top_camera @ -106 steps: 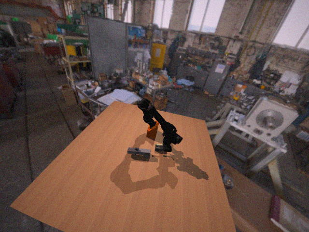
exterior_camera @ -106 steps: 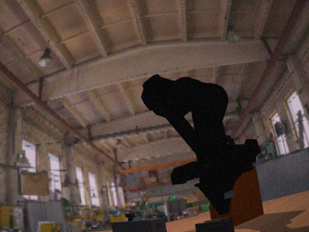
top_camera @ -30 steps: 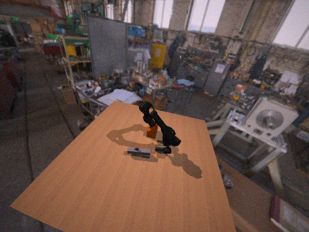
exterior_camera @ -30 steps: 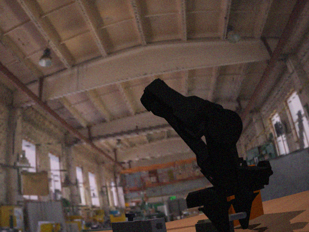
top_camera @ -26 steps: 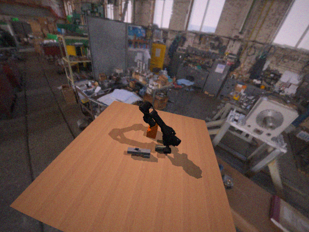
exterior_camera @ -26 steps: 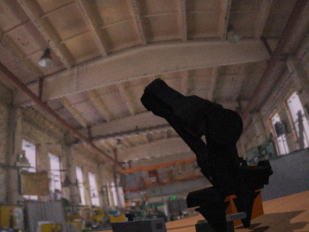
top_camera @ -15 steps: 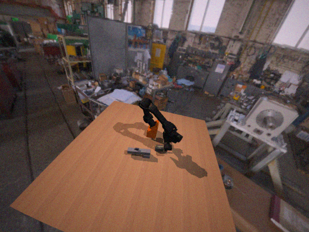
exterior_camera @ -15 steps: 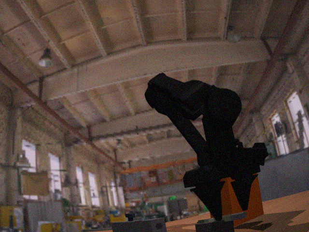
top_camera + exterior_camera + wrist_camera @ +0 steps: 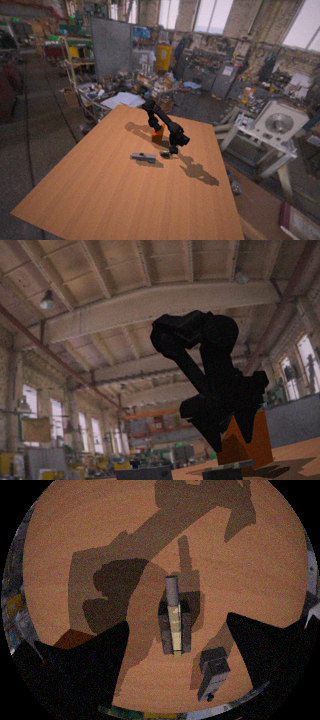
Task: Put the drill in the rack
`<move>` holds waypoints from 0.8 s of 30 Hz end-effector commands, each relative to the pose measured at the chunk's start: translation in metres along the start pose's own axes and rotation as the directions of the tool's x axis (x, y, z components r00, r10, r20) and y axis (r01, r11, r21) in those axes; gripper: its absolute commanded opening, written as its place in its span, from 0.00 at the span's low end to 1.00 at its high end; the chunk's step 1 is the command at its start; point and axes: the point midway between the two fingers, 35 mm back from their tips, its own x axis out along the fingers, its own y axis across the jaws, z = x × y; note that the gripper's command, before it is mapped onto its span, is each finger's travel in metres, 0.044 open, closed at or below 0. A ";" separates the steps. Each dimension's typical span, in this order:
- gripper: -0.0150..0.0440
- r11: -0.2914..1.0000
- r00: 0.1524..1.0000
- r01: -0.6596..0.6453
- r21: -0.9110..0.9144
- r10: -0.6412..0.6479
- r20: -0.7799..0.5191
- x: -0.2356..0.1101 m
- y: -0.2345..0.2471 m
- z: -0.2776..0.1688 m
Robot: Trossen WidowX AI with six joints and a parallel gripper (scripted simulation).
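A slim pale drill with a grey tip lies lengthwise in a short dark rack on the wooden table. My gripper is open. It hangs just above the rack, with one finger on each side of it, and touches nothing. A grey block with a small dark key on top lies apart to one side of the rack.
The orange block at the arm's foot stands just behind the rack. The arm's shadow falls over the table around the rack. The table edges are far from the work area.
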 end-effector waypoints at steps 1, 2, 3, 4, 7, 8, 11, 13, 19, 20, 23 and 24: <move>1.00 0.990 0.997 -0.038 0.139 0.029 0.067 -0.003 -0.021 -0.020; 1.00 0.983 0.995 -0.049 0.178 0.032 0.096 -0.006 -0.029 -0.025; 1.00 0.975 0.992 -0.059 0.216 0.033 0.125 -0.009 -0.037 -0.030; 1.00 0.964 0.988 -0.071 0.255 0.032 0.153 -0.011 -0.045 -0.037; 1.00 0.921 0.971 -0.107 0.375 0.017 0.237 -0.019 -0.070 -0.060; 1.00 0.902 0.965 -0.120 0.415 0.007 0.263 -0.021 -0.078 -0.070; 1.00 0.832 0.943 -0.158 0.531 -0.032 0.332 -0.027 -0.100 -0.102; 1.00 0.776 0.927 -0.183 0.603 -0.067 0.368 -0.030 -0.113 -0.127; 1.00 0.571 0.884 -0.244 0.783 -0.200 0.422 -0.036 -0.139 -0.215; 1.00 0.533 0.878 -0.252 0.808 -0.224 0.422 -0.036 -0.141 -0.231; 1.00 0.410 0.862 -0.270 0.871 -0.299 0.408 -0.038 -0.141 -0.280; 1.00 0.369 0.858 -0.274 0.888 -0.323 0.399 -0.039 -0.140 -0.296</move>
